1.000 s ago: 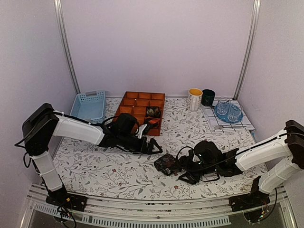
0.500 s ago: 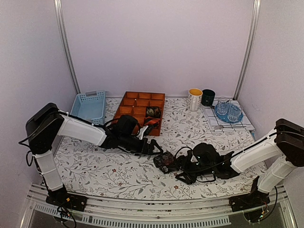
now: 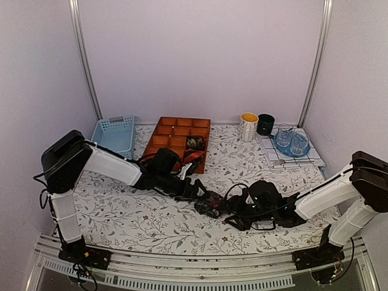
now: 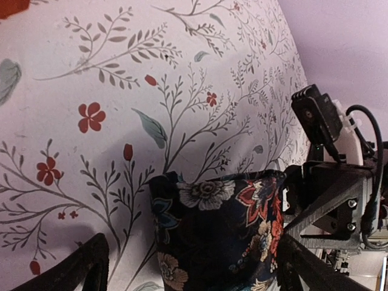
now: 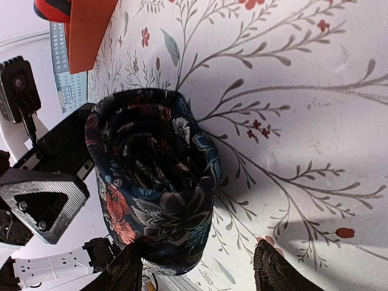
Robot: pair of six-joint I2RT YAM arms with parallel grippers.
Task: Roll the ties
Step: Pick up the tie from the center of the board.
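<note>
A rolled tie (image 3: 208, 208), dark with a multicoloured flower pattern, lies on the tablecloth between my two grippers. My left gripper (image 3: 195, 193) is open; in the left wrist view the coil (image 4: 218, 230) sits between its fingers (image 4: 91, 267). My right gripper (image 3: 233, 209) is open; in the right wrist view the coil (image 5: 154, 182) lies by its left finger (image 5: 127, 270), spiral end towards the camera. Another rolled tie (image 3: 195, 142) sits in the orange tray (image 3: 163, 142). A red-and-black tie (image 3: 193, 156) sits in the tray's front right compartment.
A light blue basket (image 3: 113, 134) stands at the back left. A white-and-yellow mug (image 3: 248, 126), a dark mug (image 3: 265, 124) and a blue glass dish (image 3: 291, 143) on a checked cloth stand at the back right. Black cables (image 3: 254, 223) trail beside the right gripper.
My left gripper has stayed beside the rolled tie. My right gripper has shifted slightly forward. The coil still lies between the two grippers.
</note>
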